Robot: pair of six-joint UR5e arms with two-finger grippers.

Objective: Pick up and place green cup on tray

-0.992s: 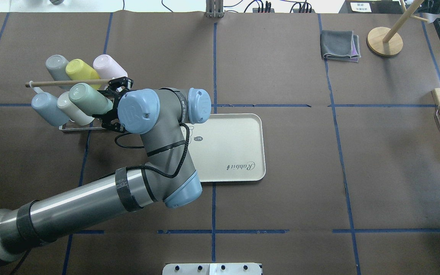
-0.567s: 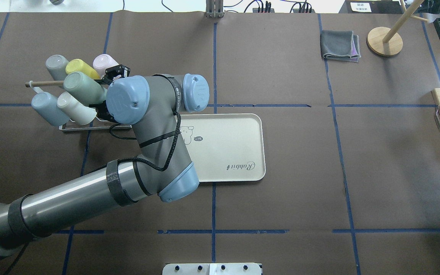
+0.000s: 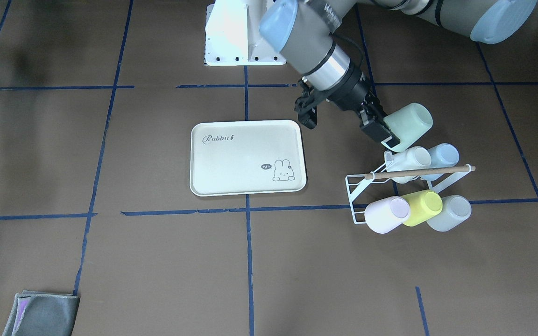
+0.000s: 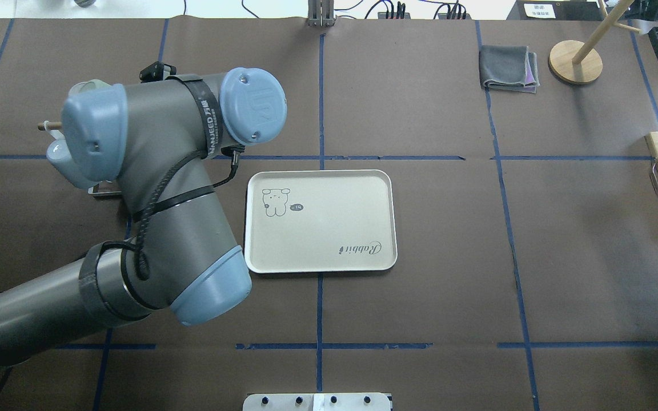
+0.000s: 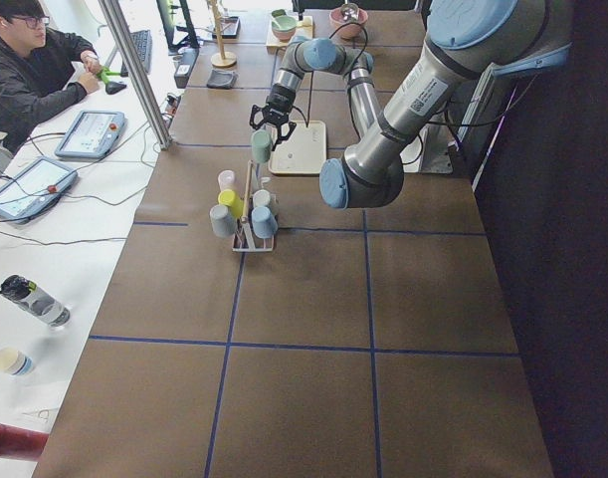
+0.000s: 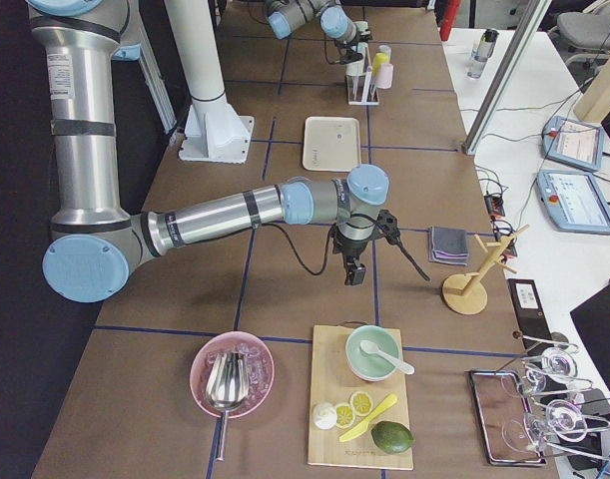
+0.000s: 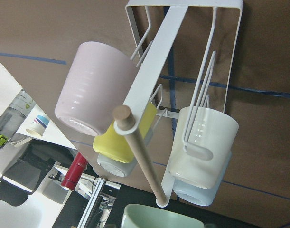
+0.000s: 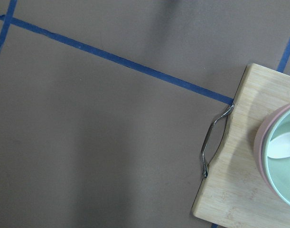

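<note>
Green cup (image 3: 409, 122) now aloft, tilted sideways, clear above rack (image 3: 417, 171); a second ago it sat on rack. Left hand (image 3: 387, 135) pinching cup near rim. Tray (image 3: 241, 163) well apart on worktop (image 3: 110, 261). Judgement: lift done, carry to tray remains. Right hand (image 6: 352, 274) far off; spread or pressed together, cannot tell.

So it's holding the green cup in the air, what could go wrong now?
The left gripper pinches the green cup by one end, tilted sideways, so it might slip. The cup hangs close above the rack and the cream cup; a low swing could clip them. It must also be turned upright over the tray, or it may topple.
</note>
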